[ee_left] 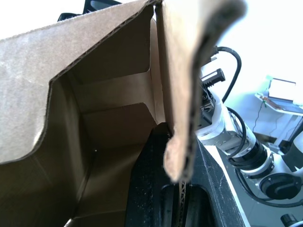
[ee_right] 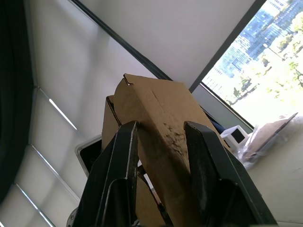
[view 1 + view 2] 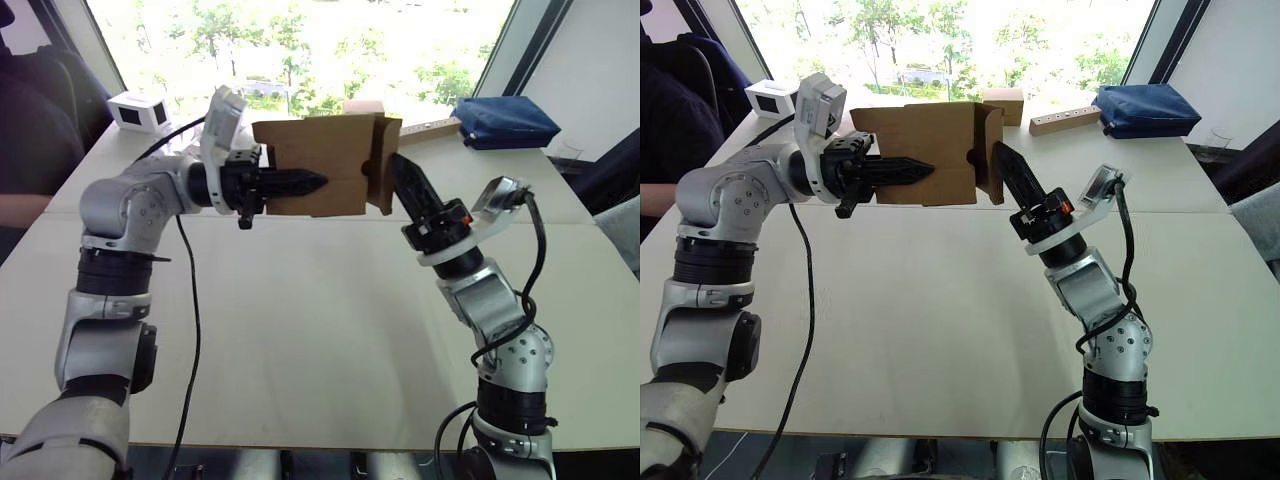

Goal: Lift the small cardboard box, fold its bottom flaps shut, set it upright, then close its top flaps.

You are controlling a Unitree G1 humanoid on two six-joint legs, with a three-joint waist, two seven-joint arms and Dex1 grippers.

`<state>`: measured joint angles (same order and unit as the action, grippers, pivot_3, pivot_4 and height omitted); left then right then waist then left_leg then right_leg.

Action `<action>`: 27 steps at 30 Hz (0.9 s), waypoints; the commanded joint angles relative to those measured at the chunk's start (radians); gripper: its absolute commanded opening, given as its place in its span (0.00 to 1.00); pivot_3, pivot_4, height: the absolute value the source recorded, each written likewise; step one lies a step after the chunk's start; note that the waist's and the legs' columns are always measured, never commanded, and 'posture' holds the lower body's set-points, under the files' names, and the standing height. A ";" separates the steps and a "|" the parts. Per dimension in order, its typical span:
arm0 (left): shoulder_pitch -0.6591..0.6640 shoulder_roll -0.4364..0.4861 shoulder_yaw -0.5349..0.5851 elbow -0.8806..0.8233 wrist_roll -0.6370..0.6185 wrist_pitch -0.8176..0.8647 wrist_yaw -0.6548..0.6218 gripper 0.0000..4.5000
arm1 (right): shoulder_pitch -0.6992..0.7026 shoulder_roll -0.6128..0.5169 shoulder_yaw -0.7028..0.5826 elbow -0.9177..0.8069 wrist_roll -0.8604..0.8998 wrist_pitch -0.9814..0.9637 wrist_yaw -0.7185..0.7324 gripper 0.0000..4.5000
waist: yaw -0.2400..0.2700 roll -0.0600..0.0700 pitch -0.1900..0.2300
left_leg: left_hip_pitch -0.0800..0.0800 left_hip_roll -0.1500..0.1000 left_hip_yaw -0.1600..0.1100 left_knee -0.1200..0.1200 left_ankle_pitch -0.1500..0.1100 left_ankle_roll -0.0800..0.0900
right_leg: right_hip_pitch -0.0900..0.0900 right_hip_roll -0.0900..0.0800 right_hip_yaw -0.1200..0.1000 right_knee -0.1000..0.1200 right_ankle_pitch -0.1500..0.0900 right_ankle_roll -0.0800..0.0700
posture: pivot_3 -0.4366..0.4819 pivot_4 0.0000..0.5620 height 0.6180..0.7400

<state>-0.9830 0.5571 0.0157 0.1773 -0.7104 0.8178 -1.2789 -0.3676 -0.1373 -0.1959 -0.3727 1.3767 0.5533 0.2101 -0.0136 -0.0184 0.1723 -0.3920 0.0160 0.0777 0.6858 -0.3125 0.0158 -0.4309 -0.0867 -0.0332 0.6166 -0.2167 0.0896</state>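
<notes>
One white table [image 3: 300, 330], smooth and matte | small cardboard box [image 3: 318, 160], plain brown corrugated, rectangular, held in the air above the table's far half, long axis level, running left to right | left gripper [image 3: 300, 183] clenched on its wall | right gripper [image 3: 405, 178] spread, straddling a folded end flap [image 3: 384, 165]
</notes>
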 commanded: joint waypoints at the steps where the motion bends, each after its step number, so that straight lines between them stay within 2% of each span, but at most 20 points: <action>1: -0.025 0.002 0.027 -0.024 -0.020 -0.004 -0.002 0.00 | -0.019 0.006 0.004 -0.021 -0.008 -0.014 0.010 0.20 | 0.000 0.000 0.000 | 0.000 0.000 0.000 0.000 0.000 0.000 | 0.000 0.000 0.000 0.000 0.000 0.000 | 0.48 0.27 1.00; 27: -0.010 -0.026 0.036 -0.043 -0.043 0.007 0.035 0.00 | -0.047 0.101 0.087 -0.043 -0.080 -0.034 -0.002 0.20 | -0.001 0.000 0.000 | 0.000 0.000 0.000 0.000 0.000 0.000 | 0.000 0.000 0.000 0.000 0.000 0.000 | 0.48 0.27 1.00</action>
<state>-0.9827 0.5357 0.0241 0.1738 -0.7291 0.8258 -1.2497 -0.4022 -0.0467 -0.1307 -0.3714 1.2980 0.5160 0.2040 -0.0142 -0.0183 0.1723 -0.3920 0.0160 0.0776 0.6859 -0.3125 0.0158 -0.4309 -0.0866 -0.0332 0.6167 -0.2167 0.0896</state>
